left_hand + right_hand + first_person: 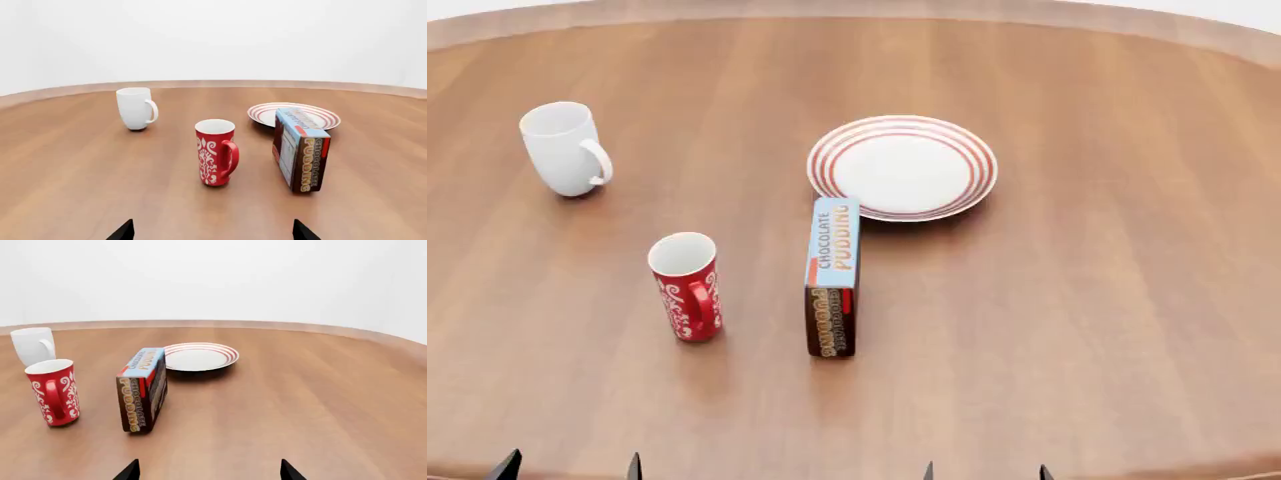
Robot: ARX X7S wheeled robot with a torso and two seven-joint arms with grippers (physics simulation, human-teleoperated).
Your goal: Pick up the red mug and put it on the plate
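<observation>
Surface: one round brown wooden table [1068,330], with four things standing on it, all well apart from the grippers.
Mugs, count: two, both upright, both with one loop handle.
Plain white ceramic mug [562,147]: far left of the table, handle turned to the right, apart from everything else.
Tall slim red mug with white swirl pattern and white inside [686,286]: left of centre, nearer than the white mug and well apart from it; its red handle faces the near right. It stands on bare wood, not on the plate.
Boxes, count: one.
Blue and brown cardboard chocolate pudding box [833,277]: centre, standing on a long narrow edge, running near to far; just right of the red mug with a gap between them. Its far end stops short of the near left rim of the plate; they do not touch.
Plates, count: one.
Round white plate with concentric red rings at its rim [904,166]: right of centre and farther off, lying flat with nothing on it.
Grippers, count: two, each showing only two dark fingertips at the near edge of the table.
Left gripper [569,467]: fingertips spread apart, holding nothing, near side of the red mug.
Right gripper [988,472]: fingertips likewise spread, holding nothing, near side of the box and plate.
</observation>
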